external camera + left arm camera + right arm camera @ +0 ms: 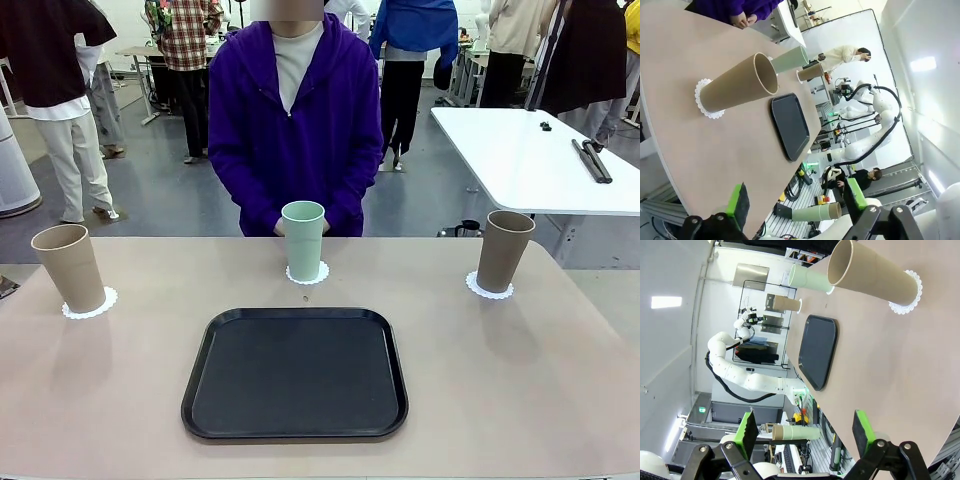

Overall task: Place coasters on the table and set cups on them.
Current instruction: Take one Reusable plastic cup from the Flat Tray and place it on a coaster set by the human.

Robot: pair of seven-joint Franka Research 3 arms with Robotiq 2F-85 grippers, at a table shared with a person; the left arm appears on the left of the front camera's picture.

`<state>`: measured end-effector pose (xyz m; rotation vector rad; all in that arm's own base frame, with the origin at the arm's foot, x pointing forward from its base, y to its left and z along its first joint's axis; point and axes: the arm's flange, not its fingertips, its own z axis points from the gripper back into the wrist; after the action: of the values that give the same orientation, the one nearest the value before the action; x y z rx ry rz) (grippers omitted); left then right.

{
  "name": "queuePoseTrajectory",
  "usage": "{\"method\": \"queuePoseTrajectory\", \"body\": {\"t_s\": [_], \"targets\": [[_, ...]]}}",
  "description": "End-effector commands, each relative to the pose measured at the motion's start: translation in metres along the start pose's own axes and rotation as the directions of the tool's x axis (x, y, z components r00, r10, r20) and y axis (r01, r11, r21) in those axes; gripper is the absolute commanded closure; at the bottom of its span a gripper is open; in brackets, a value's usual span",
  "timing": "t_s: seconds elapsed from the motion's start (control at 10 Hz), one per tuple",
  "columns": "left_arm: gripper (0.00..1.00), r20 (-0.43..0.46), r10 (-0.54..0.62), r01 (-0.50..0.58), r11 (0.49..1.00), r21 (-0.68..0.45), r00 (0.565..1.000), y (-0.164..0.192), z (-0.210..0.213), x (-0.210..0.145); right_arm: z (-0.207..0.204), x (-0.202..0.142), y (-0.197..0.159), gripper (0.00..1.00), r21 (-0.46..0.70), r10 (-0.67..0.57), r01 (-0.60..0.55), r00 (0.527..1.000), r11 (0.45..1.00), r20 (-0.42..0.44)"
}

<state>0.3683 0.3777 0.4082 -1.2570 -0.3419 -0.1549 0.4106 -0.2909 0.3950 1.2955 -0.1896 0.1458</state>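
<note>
Cups: three tall, tapered, handleless matte tumblers stand upright on the table [520,380], each on its own coaster. The mint cup [302,240] stands at the middle of the far edge, a taupe cup [69,266] near the far-left corner, a second taupe cup [502,250] near the far-right corner.

Coasters: small round white paper doilies with scalloped, lacy rims, showing just beyond each cup's base: left doily [90,305], middle doily [308,275], right doily [489,289].

Left gripper [796,202]: jaws spread wide, nothing between the green pads; it hangs off the table's near-left edge, well apart from the left taupe cup.

Right gripper [804,431]: jaws likewise spread wide and empty, hanging off the table's near-right edge, well apart from the right taupe cup.

Tray [296,373]: black, rectangular with rounded corners and a raised rim, lying flat and bare at the table's middle, nearer the front edge, just in front of the mint cup.

Person [295,120]: in a purple hooded top, standing at the far edge directly behind the mint cup, hands [740,20] held together at the table's rim.

Table surface: beige-tan, matte, rounded corners.
</note>
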Motion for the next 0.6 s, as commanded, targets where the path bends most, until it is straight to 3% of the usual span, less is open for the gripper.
{"method": "queuePoseTrajectory", "body": {"t_s": [0.0,0.5], "targets": [[0.0,0.015,0.008,-0.008,1.0,-0.008,1.0,-0.0034,-0.0004,0.0,-0.0001,0.0023,0.0012,0.0,-0.002,-0.005,0.005,1.0,1.0,-0.003],[0.0,0.015,0.008,-0.008,1.0,-0.008,1.0,-0.0034,-0.0004,0.0,-0.0001,0.0023,0.0012,0.0,-0.002,-0.005,0.005,1.0,1.0,-0.003]]}}
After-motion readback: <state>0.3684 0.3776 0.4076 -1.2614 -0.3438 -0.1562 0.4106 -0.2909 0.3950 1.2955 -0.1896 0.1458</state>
